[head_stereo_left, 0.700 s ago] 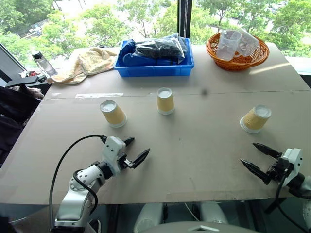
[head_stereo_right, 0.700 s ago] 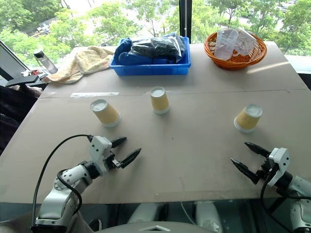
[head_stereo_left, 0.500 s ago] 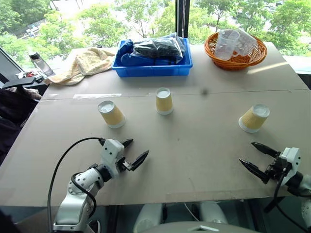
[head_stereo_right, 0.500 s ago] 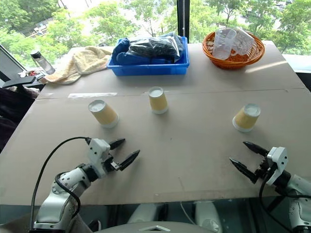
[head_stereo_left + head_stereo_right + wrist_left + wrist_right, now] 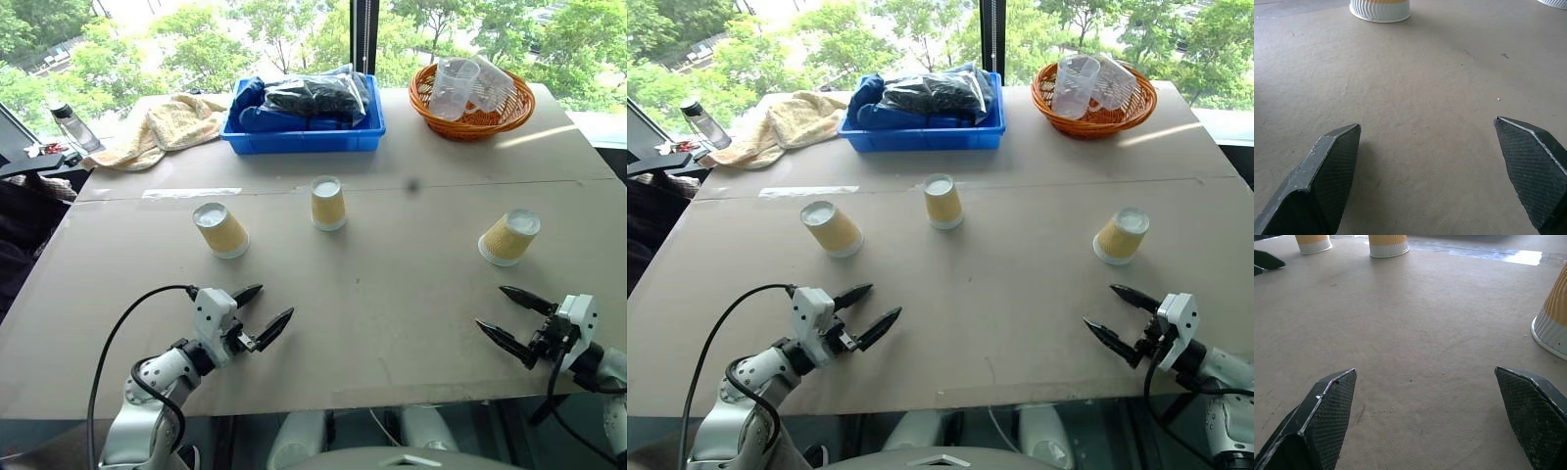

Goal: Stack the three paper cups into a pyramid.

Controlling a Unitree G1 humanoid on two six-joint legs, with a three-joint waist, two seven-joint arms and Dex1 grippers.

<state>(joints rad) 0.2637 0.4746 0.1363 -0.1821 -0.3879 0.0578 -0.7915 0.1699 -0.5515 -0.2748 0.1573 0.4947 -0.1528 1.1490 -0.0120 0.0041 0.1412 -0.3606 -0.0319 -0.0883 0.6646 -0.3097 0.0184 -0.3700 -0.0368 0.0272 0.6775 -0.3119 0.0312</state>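
Tan ribbed paper cup point(image 5: 511, 237) stands upside-down just ahead of the wide-open right gripper point(image 5: 515, 317); the left gripper point(image 5: 260, 313), likewise spread, faces another point(image 5: 220, 229).

Three tan-yellow ribbed paper cups standing upside down, white bases up, well apart on the table, left cup point(image 5: 221, 230), middle cup point(image 5: 327, 203), right cup point(image 5: 509, 237), none stacked
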